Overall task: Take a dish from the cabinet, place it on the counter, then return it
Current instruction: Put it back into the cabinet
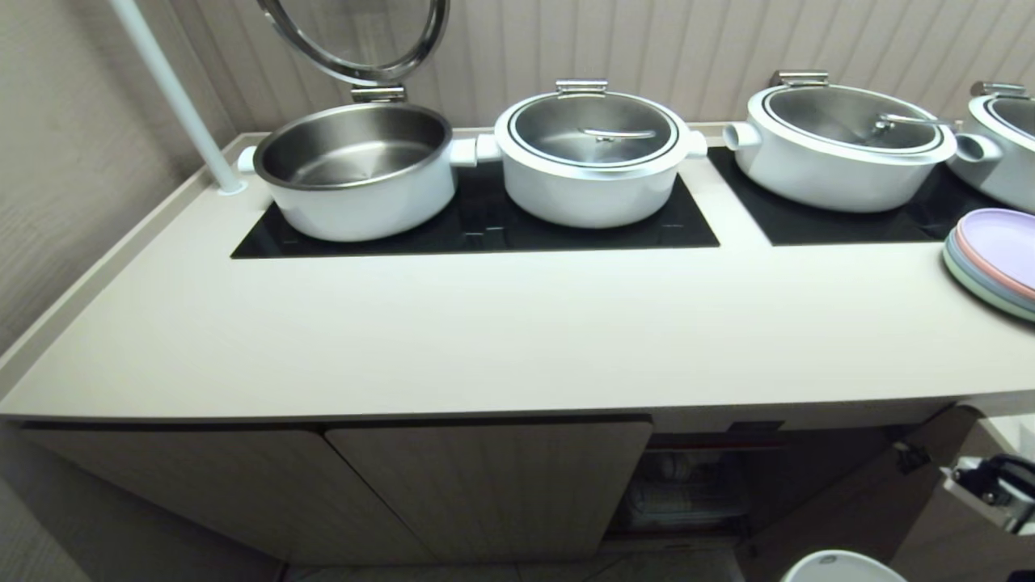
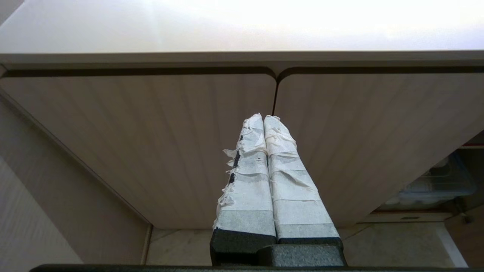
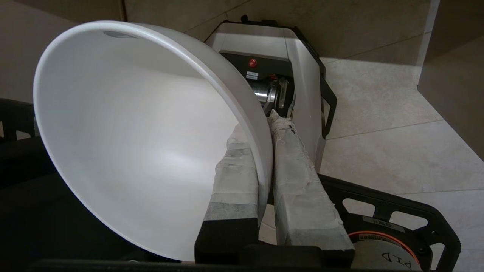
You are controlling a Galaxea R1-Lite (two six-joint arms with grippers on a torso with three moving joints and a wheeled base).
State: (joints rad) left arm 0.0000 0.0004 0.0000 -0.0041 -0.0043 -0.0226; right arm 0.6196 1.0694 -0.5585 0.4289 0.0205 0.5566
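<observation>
Cream counter (image 1: 485, 339) runs above the part-open cabinet (image 1: 485, 485). Right gripper (image 3: 264, 132) pinches the white dish's (image 3: 132, 132) rim, one finger inside, one outside. Left gripper (image 2: 263, 118) is clenched empty, facing cabinet doors.

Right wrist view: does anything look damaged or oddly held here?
The tape wrapping on the right end effector is frayed at the fingertips. It pinches the dish by the rim alone, one finger inside, one outside, so the bowl hangs steeply tilted. No chips or spills show.
</observation>
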